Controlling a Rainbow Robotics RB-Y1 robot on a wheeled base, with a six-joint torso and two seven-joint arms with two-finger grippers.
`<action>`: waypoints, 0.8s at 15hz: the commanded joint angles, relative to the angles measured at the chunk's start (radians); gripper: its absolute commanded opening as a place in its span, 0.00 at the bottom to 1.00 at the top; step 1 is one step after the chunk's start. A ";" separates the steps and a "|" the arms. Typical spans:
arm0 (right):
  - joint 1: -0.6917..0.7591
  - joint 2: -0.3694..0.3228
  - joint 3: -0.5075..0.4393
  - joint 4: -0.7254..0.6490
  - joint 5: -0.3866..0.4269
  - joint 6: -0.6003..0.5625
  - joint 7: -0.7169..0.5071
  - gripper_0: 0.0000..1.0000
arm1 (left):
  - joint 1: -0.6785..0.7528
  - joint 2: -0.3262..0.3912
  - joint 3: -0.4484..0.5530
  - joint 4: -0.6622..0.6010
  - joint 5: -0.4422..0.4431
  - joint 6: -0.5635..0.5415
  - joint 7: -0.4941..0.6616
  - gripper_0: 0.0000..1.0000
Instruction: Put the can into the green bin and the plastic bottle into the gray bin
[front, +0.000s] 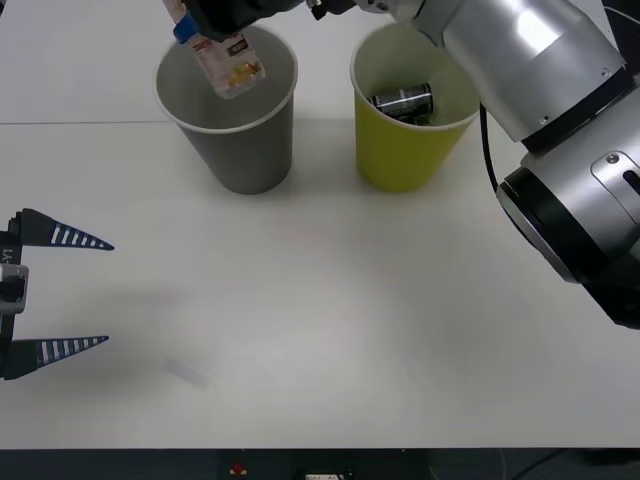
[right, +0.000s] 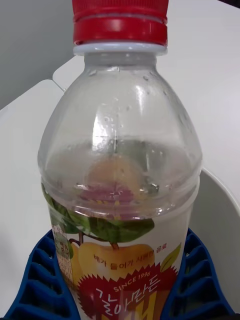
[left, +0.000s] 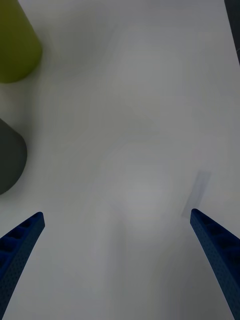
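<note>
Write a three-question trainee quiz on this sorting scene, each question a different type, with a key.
1. True or false: the can already lies inside the green bin.
2. Multiple choice: the right hand grips the plastic bottle over which container? A) the green bin B) the gray bin C) the bare table
3. Fill in: the left hand, idle at the table's left edge, has its fingers ____.

Key: 1 true; 2 B; 3 open.
</note>
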 joint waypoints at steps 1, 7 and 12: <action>0.000 0.004 0.017 0.019 0.000 0.054 0.000 0.00 | 0.000 0.000 0.000 0.000 0.000 0.000 0.000 1.00; 0.000 0.004 0.017 0.019 -0.011 0.077 0.014 1.00 | 0.000 0.000 0.000 0.000 0.000 0.000 0.000 1.00; 0.000 -0.005 0.007 0.019 -0.020 0.078 0.017 1.00 | 0.000 0.000 0.000 0.000 0.000 0.000 0.000 1.00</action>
